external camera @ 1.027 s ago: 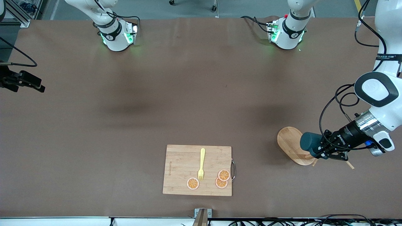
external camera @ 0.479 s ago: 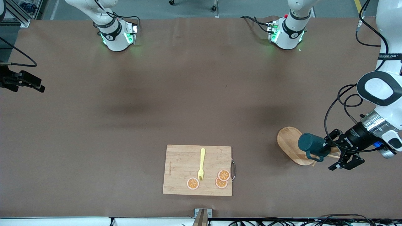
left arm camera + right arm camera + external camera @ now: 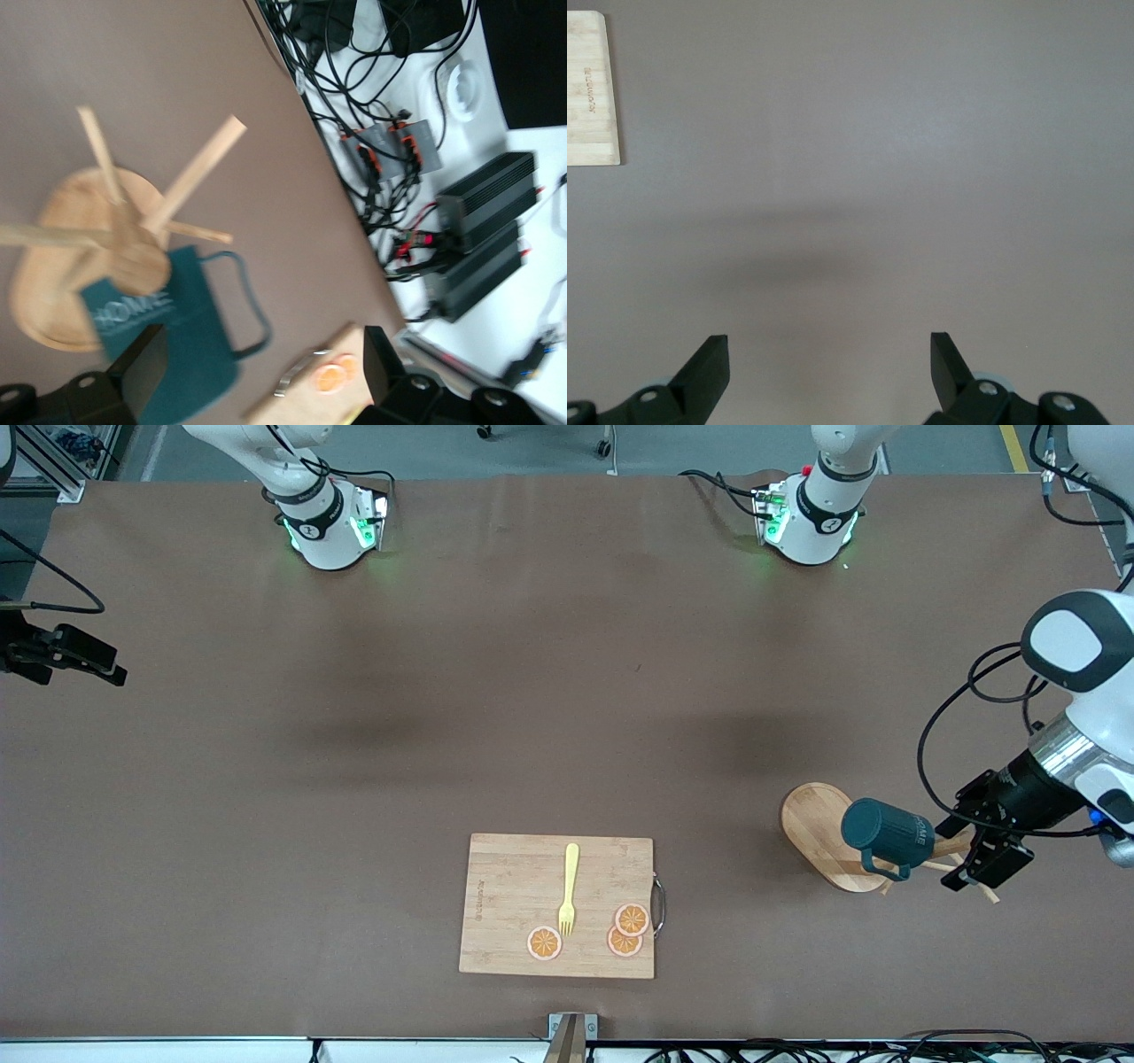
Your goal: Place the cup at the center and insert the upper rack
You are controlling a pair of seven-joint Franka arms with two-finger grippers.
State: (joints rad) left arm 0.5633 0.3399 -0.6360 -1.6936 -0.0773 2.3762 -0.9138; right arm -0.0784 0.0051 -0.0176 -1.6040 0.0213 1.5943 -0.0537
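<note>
My left gripper hangs over the table at the left arm's end. Its fingers are spread wide with nothing between them, close to the cup but not touching it. The dark teal cup sits tipped on its side among the pegs of the wooden rack, above the rack's oval base. I cannot tell which peg carries it. It is not at the table's centre, which is bare.

My right gripper waits over bare table at the right arm's end, its fingers also wide apart and holding nothing. The cutting board, nearer the front camera, holds a fork and orange slices.

This fits one stage: the cup just let go onto the rack. Any move beside those thin pegs needs a straight, slow path so the rack isn't knocked.
</note>
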